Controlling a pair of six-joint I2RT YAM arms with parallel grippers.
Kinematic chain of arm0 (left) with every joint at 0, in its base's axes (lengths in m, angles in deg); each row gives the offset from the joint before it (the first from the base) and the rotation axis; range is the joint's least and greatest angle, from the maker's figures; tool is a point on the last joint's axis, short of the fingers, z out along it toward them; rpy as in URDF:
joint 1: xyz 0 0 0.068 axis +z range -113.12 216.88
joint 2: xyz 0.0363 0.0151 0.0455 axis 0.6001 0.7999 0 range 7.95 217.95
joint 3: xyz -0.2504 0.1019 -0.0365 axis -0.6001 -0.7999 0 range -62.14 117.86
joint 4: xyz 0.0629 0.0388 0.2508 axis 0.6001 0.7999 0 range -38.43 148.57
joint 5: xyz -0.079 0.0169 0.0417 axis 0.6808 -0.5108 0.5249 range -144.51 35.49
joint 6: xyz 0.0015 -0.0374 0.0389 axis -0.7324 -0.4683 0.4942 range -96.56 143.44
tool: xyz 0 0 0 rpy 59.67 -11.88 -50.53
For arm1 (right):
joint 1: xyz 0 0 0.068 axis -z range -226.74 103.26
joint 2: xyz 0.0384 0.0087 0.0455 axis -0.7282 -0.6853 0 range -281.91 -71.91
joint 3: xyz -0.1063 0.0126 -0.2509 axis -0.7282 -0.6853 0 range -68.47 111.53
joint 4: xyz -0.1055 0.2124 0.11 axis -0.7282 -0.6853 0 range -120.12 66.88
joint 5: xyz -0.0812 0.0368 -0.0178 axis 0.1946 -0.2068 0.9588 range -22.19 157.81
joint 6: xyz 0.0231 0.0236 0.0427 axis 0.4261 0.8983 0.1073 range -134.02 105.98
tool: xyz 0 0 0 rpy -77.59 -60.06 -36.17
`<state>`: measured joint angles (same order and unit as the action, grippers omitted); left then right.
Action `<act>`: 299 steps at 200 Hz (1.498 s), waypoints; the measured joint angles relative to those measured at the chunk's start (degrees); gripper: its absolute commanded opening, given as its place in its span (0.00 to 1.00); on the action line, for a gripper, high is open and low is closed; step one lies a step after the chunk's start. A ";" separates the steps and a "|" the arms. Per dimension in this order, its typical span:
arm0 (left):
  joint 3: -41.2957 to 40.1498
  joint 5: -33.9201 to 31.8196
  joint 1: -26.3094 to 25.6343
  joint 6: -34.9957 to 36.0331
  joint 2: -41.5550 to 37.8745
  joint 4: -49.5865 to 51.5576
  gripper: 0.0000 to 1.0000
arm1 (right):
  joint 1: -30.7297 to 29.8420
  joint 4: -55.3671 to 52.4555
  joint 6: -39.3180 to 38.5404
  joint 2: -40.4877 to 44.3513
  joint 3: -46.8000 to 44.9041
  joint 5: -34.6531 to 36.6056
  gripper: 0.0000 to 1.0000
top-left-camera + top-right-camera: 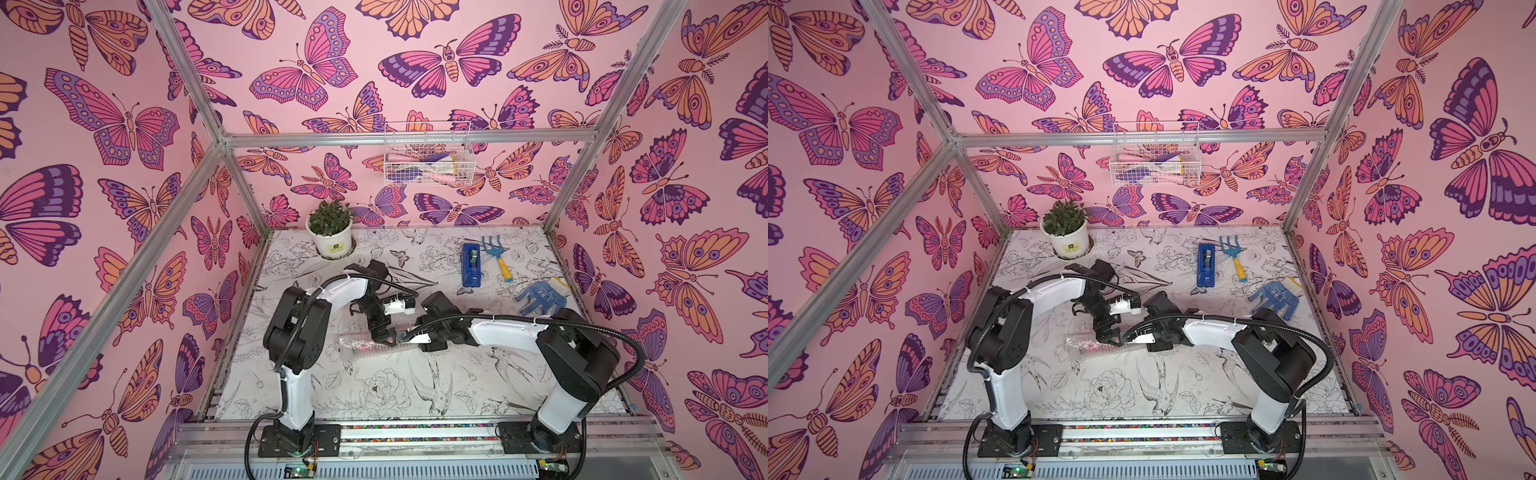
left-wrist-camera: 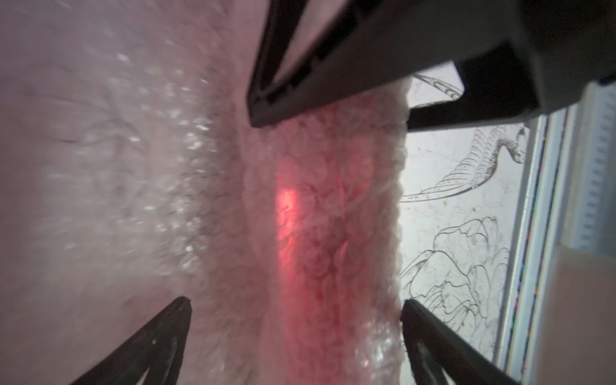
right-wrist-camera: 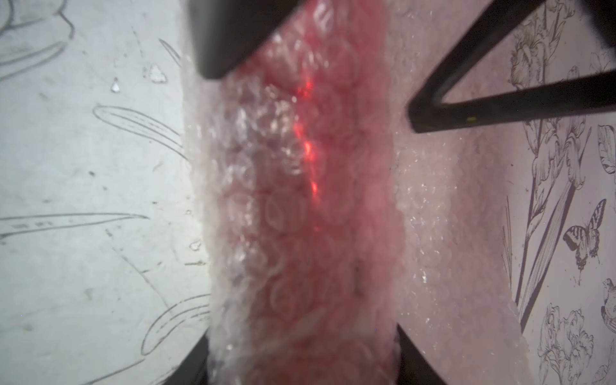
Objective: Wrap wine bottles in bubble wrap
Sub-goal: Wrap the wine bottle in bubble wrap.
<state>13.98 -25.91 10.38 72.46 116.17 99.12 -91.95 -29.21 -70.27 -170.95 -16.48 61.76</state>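
Observation:
The wine bottle (image 2: 300, 233) shows only as a red glow inside a rolled tube of bubble wrap (image 1: 361, 347) lying mid-table, seen in both top views (image 1: 1090, 347). A loose flap of bubble wrap (image 3: 450, 200) spreads flat beside the tube. My left gripper (image 2: 296, 301) is open, its fingers wide astride the tube, one over the flap. My right gripper (image 3: 301, 346) faces it from the other end, with a finger pressed against each side of the tube. In a top view the left gripper (image 1: 387, 337) and right gripper (image 1: 402, 336) nearly meet over the tube's right end.
A blue tape dispenser (image 1: 471, 264), a garden fork (image 1: 496, 257) and a blue glove (image 1: 538, 297) lie at the back right. A potted plant (image 1: 330, 232) stands at the back left. A wire basket (image 1: 428, 160) hangs on the back wall.

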 measured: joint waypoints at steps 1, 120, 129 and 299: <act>-0.11 0.00 0.04 -0.09 -0.22 -0.22 1.00 | 0.00 0.00 0.00 0.00 0.00 0.00 0.23; -42.05 -16.52 -6.08 -2.82 -50.14 -39.98 1.00 | 5.88 -33.27 7.50 -9.97 20.57 -12.41 0.06; -43.23 -18.27 -8.74 -1.77 -49.64 -40.74 1.00 | 6.40 -35.91 8.22 -11.39 22.43 -13.31 0.06; -39.98 -26.88 -16.46 8.94 -19.10 -56.39 0.28 | 11.89 -30.29 18.99 -3.37 15.02 -17.97 0.99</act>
<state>-26.00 -52.79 -6.08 81.40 97.07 42.73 -80.06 -59.50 -51.27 -174.32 -1.47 43.80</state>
